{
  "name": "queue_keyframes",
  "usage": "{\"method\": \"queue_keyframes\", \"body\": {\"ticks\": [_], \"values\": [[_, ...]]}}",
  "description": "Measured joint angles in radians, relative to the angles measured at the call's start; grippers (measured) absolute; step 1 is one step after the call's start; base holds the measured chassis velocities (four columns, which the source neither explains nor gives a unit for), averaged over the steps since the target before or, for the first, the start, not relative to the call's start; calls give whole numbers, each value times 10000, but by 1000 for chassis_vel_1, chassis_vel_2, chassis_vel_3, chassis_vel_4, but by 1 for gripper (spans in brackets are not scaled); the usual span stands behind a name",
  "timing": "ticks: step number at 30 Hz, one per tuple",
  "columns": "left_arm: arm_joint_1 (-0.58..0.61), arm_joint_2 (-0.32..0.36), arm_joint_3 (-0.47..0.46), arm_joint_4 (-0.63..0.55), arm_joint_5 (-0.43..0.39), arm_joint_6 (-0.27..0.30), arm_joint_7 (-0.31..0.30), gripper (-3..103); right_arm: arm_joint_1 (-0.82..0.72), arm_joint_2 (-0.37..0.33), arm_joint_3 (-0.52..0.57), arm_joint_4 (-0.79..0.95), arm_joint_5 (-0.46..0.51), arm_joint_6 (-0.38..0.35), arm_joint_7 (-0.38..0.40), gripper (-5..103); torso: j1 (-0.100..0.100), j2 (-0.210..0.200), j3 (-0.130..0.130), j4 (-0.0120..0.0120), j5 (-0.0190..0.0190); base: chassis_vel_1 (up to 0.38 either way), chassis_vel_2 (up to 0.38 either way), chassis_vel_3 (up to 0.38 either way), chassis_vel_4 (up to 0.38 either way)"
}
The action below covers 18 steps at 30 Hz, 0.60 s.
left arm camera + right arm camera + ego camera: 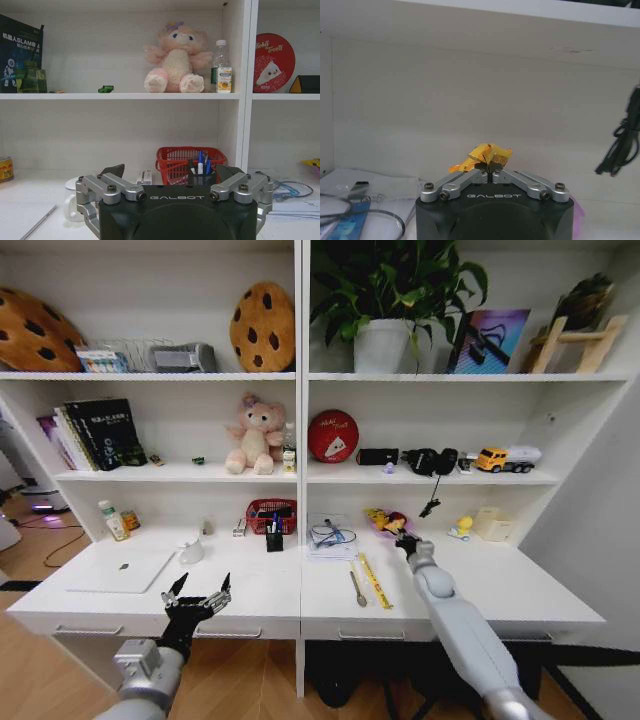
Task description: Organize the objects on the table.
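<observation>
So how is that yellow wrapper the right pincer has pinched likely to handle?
The yellow wrapper looks crinkled and thin, so probably floppy and light. It bunches up between the shut jaws of the right pincer, so it likely deforms rather than holding its shape. A glossy surface might make it slip, though that is hard to judge.

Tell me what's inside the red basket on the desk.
Through the red basket's mesh nothing clear shows. The black pen holder with blue markers stands in front of it, covering part of it. Its floor is hidden.
</observation>
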Motion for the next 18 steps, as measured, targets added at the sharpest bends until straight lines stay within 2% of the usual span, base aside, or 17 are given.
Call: {"method": "queue_keyframes", "body": {"ticks": [5, 14, 18], "values": [[0, 0, 0, 0, 0, 0, -1, 100, 1295, 213, -303, -1334, -109, -394, 202, 0, 0, 1, -1, -4, -4, 0, 0, 0, 0], [0, -1, 0, 0, 0, 0, -2, 100, 3044, 275, -267, -3383, -453, -401, 302, 0, 0, 0, -2, -4, -4, 0, 0, 0, 0], [0, 0, 0, 0, 0, 1, -3, 100, 3273, 296, -246, -3642, -479, -414, 302, 0, 0, 1, -2, -5, -4, 0, 0, 0, 0]]}}
